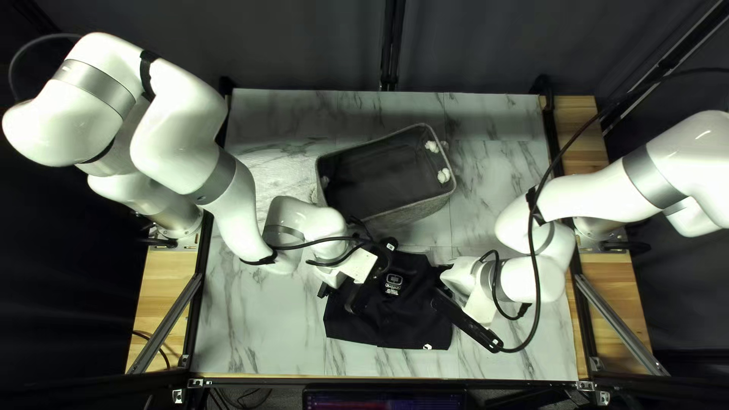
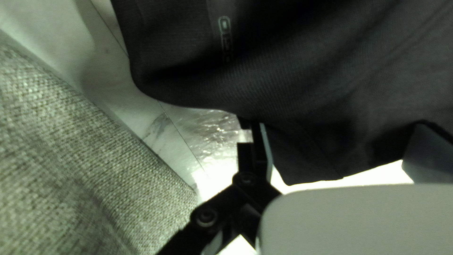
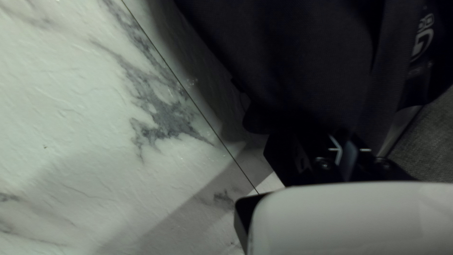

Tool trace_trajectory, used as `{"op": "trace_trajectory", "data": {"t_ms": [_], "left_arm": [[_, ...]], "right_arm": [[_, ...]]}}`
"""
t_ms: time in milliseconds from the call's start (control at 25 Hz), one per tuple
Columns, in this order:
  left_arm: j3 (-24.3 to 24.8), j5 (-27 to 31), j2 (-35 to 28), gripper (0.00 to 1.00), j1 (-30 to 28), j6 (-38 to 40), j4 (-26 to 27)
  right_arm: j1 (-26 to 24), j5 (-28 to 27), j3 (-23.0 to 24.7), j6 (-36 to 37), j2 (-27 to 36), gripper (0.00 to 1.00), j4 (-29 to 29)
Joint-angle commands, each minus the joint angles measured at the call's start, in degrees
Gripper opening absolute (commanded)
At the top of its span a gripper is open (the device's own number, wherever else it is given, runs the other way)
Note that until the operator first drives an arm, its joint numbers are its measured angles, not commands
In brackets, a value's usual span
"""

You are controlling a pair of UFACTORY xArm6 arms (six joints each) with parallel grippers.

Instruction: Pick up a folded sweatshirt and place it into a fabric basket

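Two white arms, L arm (image 1: 178, 137) & R arm (image 1: 600, 201), reach in over a pale marble-look table (image 1: 258, 338), and both end at one dark sweatshirt (image 1: 425, 323). It's folded, w/ small light marks on it, and sits by the table's near edge, btwn the 2 arms, outside the basket (image 1: 410, 214). Basket is grey cloth, boxy, set at a tilt just past the sweatshirt, toward the far side. A few white fluffy bits (image 1: 443, 175) sit at its right end in the top left view. L gripper (image 1: 370, 275) is over the sweatshirt's left part, near the basket; in its own wrist view the fingers (image 2: 267, 148) stand wide apart, w/ dark cloth filling the space btwn, and the rough basket wall is off to one side. R gripper (image 1: 465, 319) is at the sweatshirt's right side; in its own wrist view the fingers are close together, pinched on dark cloth, tho the very tips are hard to see, black on black. Can't tell if all the cloth lies flat on the table or is up a bit. Black cable (image 1: 537, 285) loops down by the R arm. Dark curtain (image 1: 304, 45) hangs behind the table, & a bit of a screen (image 1: 383, 400) shows past the near edge.
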State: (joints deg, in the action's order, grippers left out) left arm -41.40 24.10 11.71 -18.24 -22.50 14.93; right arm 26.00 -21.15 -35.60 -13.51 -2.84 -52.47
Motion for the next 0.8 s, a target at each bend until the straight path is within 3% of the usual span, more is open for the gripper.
{"op": "trace_trajectory", "data": {"t_ms": [40, 240, 520, 800], "left_arm": [[0.32, -0.15, -0.23, 0.00, 0.08, -2.01, 1.94], [0.37, 1.63, -2.36, 0.00, -0.28, -2.52, 2.17], [0.24, 7.17, -9.36, 0.00, -1.22, -0.75, -1.01], [0.62, 12.05, -16.06, 0.00, 0.30, -0.50, -2.38]], "right_arm": [[-0.05, 0.03, 0.39, -0.22, 0.43, 0.04, -0.28], [-0.16, -0.07, 1.00, -0.62, 1.22, 0.04, -0.74], [-0.08, -3.28, 1.70, 4.23, 5.12, 0.01, 3.71], [0.15, -12.24, 1.41, 13.55, 13.39, 0.00, 11.41]]}}
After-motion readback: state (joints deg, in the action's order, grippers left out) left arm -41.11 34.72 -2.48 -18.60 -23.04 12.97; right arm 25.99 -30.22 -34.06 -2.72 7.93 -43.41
